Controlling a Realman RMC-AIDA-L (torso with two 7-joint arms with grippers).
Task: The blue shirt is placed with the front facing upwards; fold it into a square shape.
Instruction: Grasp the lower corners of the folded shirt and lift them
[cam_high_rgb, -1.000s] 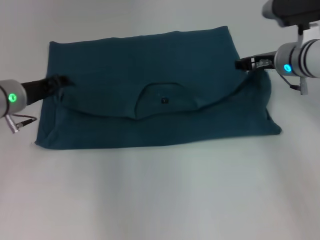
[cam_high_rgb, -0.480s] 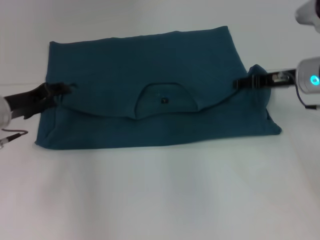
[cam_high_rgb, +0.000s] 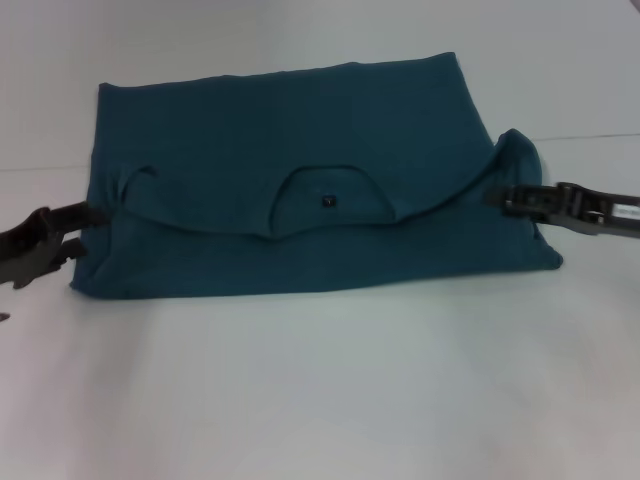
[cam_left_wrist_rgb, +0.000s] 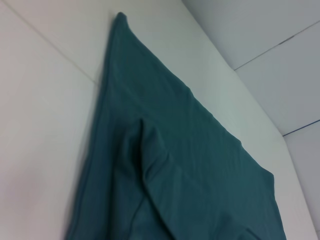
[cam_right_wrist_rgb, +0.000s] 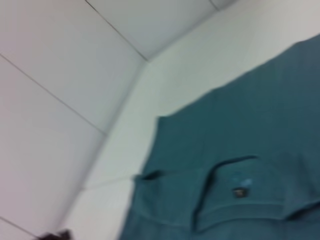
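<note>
The blue shirt (cam_high_rgb: 300, 140) lies on the white table, its upper part folded down toward me, so the plain reverse shows and the round collar (cam_high_rgb: 328, 200) with its small dark label sits in the middle. My left gripper (cam_high_rgb: 78, 232) is at the shirt's left edge, low over the table and open, holding no cloth. My right gripper (cam_high_rgb: 500, 198) hovers above the shirt's right edge just below a raised hump of fabric (cam_high_rgb: 515, 148). The left wrist view shows the shirt (cam_left_wrist_rgb: 190, 165) with a fold ridge. In the right wrist view, the shirt (cam_right_wrist_rgb: 260, 140) shows its collar label (cam_right_wrist_rgb: 240, 192).
A white tabletop (cam_high_rgb: 320, 400) stretches out in front of the shirt and to both sides. A pale tiled wall (cam_right_wrist_rgb: 75, 60) rises behind the table. The shirt's near edge (cam_high_rgb: 300, 288) runs about three fifths of the way down the head view.
Both grippers have drawn outward and toward me, away from the folded edge. The left one has let go of the cloth and backed off to the shirt's left edge. The fold stays down.
</note>
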